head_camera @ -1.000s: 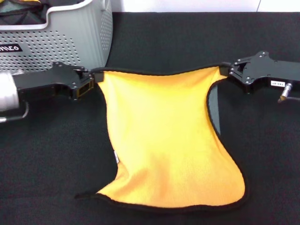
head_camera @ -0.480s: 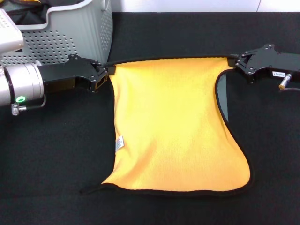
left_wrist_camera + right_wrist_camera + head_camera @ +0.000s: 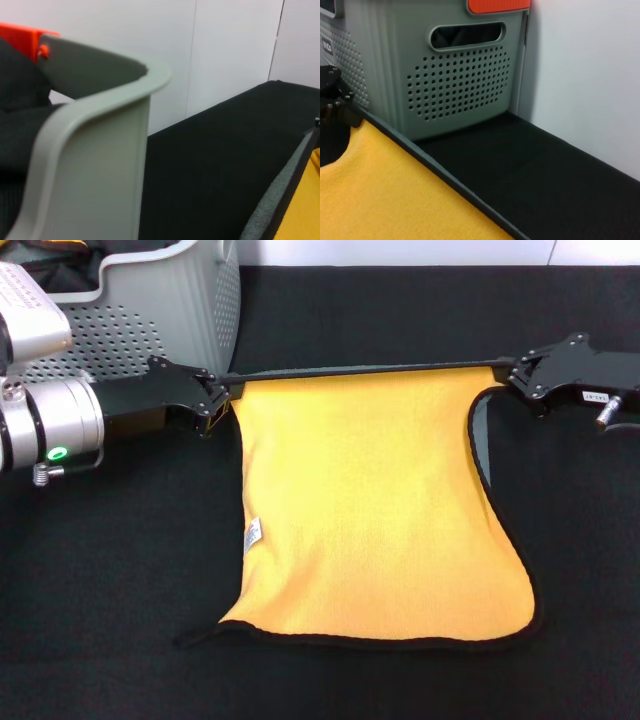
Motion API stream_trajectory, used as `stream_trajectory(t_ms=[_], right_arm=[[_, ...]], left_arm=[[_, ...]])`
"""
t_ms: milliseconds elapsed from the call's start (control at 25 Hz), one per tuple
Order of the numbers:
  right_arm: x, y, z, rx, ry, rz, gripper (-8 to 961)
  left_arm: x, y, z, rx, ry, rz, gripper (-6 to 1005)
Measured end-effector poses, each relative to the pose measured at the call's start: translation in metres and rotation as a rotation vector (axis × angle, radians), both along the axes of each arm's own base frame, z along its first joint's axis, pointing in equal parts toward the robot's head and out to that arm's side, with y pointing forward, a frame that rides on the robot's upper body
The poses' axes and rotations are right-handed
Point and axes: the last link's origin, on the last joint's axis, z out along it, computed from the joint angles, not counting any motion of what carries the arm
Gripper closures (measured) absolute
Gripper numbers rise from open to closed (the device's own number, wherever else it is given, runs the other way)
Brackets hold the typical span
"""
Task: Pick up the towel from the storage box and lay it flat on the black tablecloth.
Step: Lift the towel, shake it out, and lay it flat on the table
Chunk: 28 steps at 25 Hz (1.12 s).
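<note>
The left gripper [image 3: 222, 390] is clamped on one top corner of the towel [image 3: 375, 510] and the right gripper [image 3: 508, 373] on the other – the black hem is pulled taut and straight between them. Below the fingers the fuzzy orange-yellow face spreads over the speckled black tablecloth [image 3: 100, 570], a grey strip of underside showing near the right gripper. Behind the left gripper stands the perforated grey storage box [image 3: 180, 310] – dark cloth lies inside.

Left arm reaches in from the left side, silver wrist section showing a green light. Left claw [image 3: 222, 392] is closed, pinching a cloth corner. Right arm reaches in from the right at about the same height. Right claw [image 3: 508, 374] is likewise clamped on the opposite corner.
</note>
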Motion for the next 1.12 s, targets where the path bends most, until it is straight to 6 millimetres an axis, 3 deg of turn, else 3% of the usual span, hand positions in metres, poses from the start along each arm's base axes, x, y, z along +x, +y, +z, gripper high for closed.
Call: stream_trajectory(t_ms=[440,800,1040,1120], right_arm=[[-0.003,0.001,-0.008,-0.035,-0.008,-0.008,825],[-0.001,0.004,-0.003,-0.026,0.004,-0.031,823],[0.002,0.01,0.0,0.022,0.004,-0.09,791],[0.005,0.011,0.006,0.041,0.01,-0.101,703]], left_arm=[[-0.003,0.0,-0.002,0.012,0.01,0.009,986],[-0.001,0.001,-0.004,0.006,0.003,0.007,983],[-0.003,-0.001,-0.008,-0.005,-0.015,0.036,966],[-0.008,-0.003,-0.004,0.014,-0.025,0.05,961]])
